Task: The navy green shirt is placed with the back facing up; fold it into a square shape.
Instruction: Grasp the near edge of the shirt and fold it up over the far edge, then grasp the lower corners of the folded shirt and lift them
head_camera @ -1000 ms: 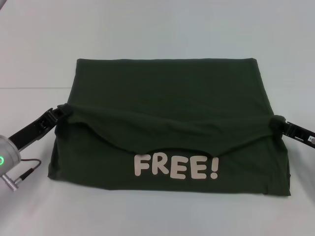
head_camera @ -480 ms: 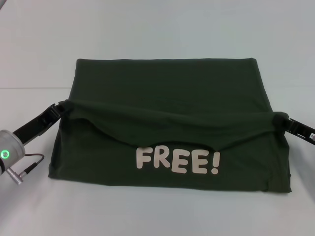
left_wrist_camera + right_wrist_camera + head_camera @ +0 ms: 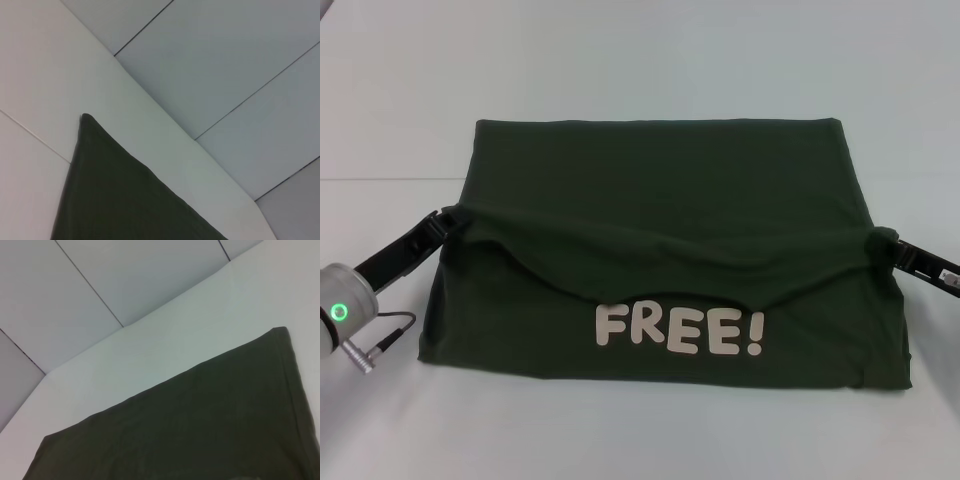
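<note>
The navy green shirt (image 3: 660, 190) lies on the white table, partly folded. A fold across its middle is lifted, with the near part below it showing the cream lettering "FREE!" (image 3: 678, 333). My left gripper (image 3: 453, 219) is shut on the shirt's left edge. My right gripper (image 3: 882, 243) is shut on the shirt's right edge. The lifted fold sags between them. The left wrist view shows a corner of the shirt (image 3: 115, 195) on the table, and the right wrist view shows a flat stretch of it (image 3: 200, 430). Neither wrist view shows fingers.
The white table (image 3: 640, 60) stretches around the shirt on all sides. A cable and plug (image 3: 370, 350) hang off my left arm near the shirt's left side. The table's far edge and a tiled floor (image 3: 240, 65) show in the wrist views.
Both grippers have carried the lifted fold a little farther toward the far side. The sagging edge is still just above the lettering, and "FREE!" still shows in full.
</note>
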Robot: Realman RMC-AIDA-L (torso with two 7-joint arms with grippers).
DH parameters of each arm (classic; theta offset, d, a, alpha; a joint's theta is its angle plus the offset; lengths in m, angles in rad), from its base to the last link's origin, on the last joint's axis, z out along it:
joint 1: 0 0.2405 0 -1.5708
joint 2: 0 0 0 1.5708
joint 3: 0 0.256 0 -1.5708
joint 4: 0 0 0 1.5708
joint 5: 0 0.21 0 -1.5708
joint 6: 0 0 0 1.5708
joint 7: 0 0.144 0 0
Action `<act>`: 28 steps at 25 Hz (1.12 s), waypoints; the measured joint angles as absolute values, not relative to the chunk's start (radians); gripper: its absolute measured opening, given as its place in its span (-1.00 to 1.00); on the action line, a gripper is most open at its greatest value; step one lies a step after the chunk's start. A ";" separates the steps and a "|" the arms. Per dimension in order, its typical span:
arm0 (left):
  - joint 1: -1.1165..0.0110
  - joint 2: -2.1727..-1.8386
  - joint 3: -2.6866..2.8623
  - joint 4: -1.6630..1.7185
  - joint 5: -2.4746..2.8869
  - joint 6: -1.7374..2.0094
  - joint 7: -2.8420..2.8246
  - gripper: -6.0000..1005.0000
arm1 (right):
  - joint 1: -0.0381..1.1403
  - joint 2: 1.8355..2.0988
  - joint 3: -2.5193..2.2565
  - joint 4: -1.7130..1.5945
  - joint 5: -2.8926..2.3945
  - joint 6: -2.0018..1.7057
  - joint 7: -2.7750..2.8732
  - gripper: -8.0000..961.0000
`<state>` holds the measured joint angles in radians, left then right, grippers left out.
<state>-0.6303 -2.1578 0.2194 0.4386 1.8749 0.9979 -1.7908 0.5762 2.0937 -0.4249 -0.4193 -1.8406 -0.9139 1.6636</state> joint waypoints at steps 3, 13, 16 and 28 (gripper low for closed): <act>-0.631 -2.161 0.222 0.436 1.856 0.984 -1.780 -0.86 | 0.579 2.094 -0.425 -0.415 -1.841 -0.910 1.663 -0.68; -0.635 -2.162 0.224 0.392 1.796 0.908 -1.717 -0.62 | 0.576 2.089 -0.443 -0.412 -1.854 -0.904 1.674 -0.64; -0.633 -2.161 0.220 0.379 1.788 0.883 -1.723 -0.49 | 0.568 2.088 -0.444 -0.412 -1.854 -0.907 1.674 -0.46; -0.567 -2.114 0.257 0.375 1.772 1.042 -1.734 0.12 | 0.492 2.060 -0.442 -0.434 -1.849 -1.033 1.691 0.49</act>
<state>-0.5668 -2.1140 0.2573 0.3752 1.7717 1.0420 -1.7343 0.4919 2.0603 -0.4422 -0.4340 -1.8489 -1.0326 1.6910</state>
